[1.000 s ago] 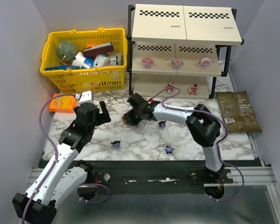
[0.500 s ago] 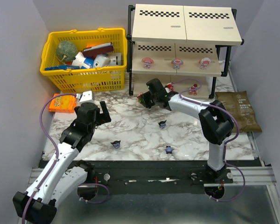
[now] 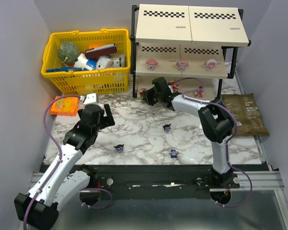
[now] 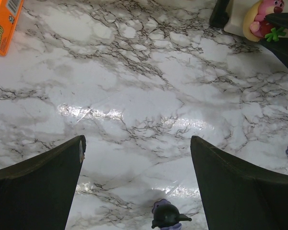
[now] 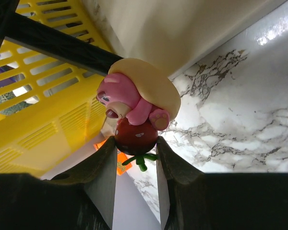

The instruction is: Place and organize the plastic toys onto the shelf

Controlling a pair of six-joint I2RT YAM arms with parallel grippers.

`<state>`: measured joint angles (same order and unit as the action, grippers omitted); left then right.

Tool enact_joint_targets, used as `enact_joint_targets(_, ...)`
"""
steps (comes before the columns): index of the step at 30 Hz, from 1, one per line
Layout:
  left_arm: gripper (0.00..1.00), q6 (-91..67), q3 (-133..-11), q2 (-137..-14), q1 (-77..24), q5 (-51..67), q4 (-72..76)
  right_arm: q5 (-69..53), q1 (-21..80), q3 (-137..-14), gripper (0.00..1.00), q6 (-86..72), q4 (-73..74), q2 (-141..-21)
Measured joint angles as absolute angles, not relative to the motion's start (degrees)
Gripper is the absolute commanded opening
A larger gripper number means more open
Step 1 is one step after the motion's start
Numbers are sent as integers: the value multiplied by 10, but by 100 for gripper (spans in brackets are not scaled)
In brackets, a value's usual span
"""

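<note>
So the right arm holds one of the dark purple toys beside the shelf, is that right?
Not quite. The right gripper is shut on a pink and red toy, not a dark purple one; the right wrist view shows it. It is beside the shelf.

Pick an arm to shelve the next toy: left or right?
Right. The right gripper is shut on a red-pink figurine close beside the shelf, at its lowest tier. The left gripper is open and empty over the marble tabletop, farther from the shelf.
</note>
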<state>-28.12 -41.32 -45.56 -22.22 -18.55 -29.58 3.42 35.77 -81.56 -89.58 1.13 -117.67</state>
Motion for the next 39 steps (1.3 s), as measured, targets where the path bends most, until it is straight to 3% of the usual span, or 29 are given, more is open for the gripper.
enact_joint_targets(13,99,-281,-413,-468,-222,-186,-297,19,335,-840,11,-894,11,-1193)
enact_joint_targets(26,99,-281,-413,-469,-222,-186,-298,13,322,-853,33,-897,43,-1196)
enact_joint_targets(39,99,-281,-413,-470,-222,-186,-302,14,316,-882,43,-900,76,-1212)
